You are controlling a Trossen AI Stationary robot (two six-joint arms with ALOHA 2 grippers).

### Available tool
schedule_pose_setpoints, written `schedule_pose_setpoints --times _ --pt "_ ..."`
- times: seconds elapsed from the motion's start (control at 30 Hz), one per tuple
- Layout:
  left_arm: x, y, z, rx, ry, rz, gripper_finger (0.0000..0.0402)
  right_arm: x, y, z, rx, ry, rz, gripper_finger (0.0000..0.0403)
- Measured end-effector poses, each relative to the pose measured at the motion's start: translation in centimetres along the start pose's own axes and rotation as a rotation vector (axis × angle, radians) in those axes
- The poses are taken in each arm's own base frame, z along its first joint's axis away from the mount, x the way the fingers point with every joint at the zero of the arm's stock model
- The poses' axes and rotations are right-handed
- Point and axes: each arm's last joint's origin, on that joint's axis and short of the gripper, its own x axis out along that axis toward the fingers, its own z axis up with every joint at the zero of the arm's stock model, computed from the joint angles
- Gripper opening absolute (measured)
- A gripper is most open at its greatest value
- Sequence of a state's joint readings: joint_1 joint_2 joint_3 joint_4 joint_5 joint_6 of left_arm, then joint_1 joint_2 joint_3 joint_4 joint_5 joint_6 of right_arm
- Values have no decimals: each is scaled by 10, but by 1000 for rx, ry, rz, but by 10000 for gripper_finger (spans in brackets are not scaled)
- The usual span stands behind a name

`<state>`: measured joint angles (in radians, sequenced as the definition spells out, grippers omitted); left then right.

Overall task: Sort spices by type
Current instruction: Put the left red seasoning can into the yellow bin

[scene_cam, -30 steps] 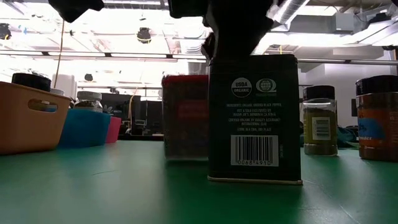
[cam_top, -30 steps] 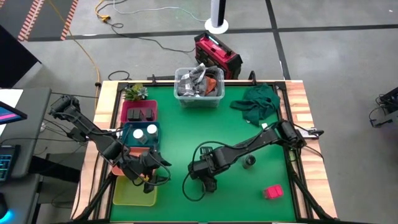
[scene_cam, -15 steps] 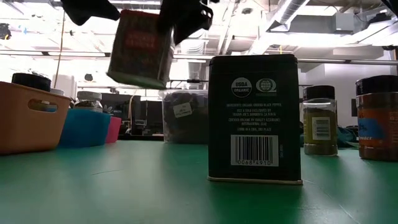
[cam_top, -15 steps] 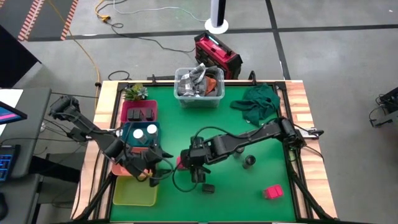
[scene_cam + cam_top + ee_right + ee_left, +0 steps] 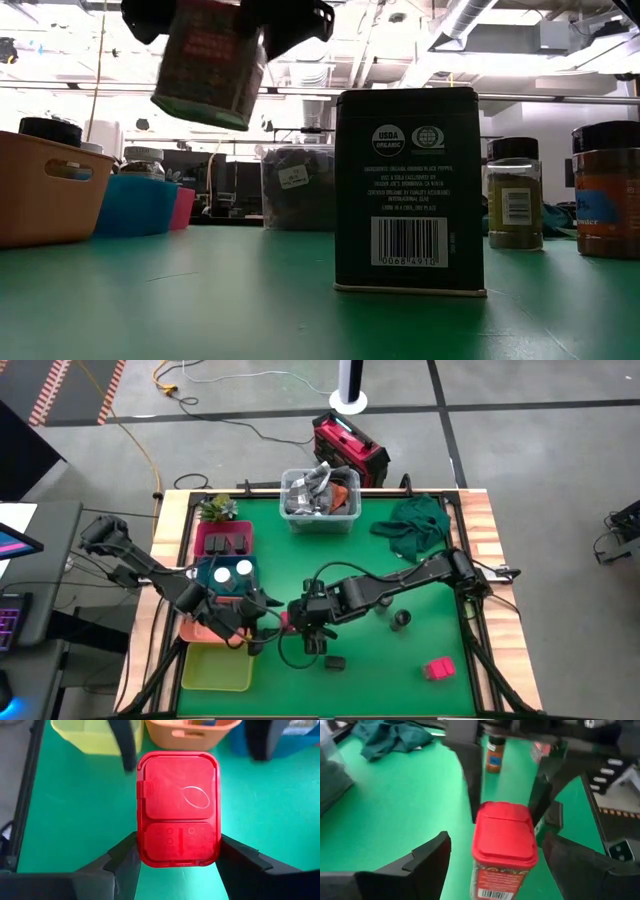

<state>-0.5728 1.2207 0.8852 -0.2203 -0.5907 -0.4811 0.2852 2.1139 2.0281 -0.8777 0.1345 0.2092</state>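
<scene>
We've got the right gripper (image 5: 296, 622) up off the green table (image 5: 400, 670), clamped on a red box (image 5: 178, 809). In its own wrist view the two fingers press against the box's sides and we're looking straight at the red flip-top lid. From the low view the same box (image 5: 207, 62) hangs tilted in the air, well above the mat, label side toward us.

The left gripper (image 5: 258, 628) sits right next to it, just off the left-hand trays. Its fingers (image 5: 427, 857) are spread wide on either side of the red box (image 5: 504, 842) without touching it, so it holds nothing. Past the box in that view we can see the right arm's dark fingers coming in from the far side.

Other spices around:
- a black box (image 5: 408, 190) standing upright on the mat close to the low camera; from above it's the small dark thing (image 5: 334, 661) just in front of the right gripper
- two dark round jars (image 5: 401, 619) further right, standing close together
- another red box (image 5: 438, 669) lying near the front right corner, well apart from everything
- three black boxes in the pink tray (image 5: 203, 538)
- two white-topped jars in the blue tray (image 5: 208, 574)

The orange tray (image 5: 195, 630) and the yellow tray (image 5: 215, 672) are next in that row; the left arm covers most of the orange one so we can't tell what's inside. At the back there's a clear bin (image 5: 320, 520) with stuff in it, a green cloth (image 5: 415, 525), and a little plant (image 5: 216, 509).
</scene>
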Motion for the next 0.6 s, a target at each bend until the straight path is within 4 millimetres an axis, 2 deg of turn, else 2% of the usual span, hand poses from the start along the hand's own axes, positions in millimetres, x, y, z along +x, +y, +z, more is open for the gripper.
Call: schedule_pose_setpoints --times 0.4,0.6 --pt "12 -7 -10 53 55 -20 302 0 1 3 30 -33 9 249" --pt "12 -7 -10 50 52 -21 266 0 1 5 33 -48 12 249"
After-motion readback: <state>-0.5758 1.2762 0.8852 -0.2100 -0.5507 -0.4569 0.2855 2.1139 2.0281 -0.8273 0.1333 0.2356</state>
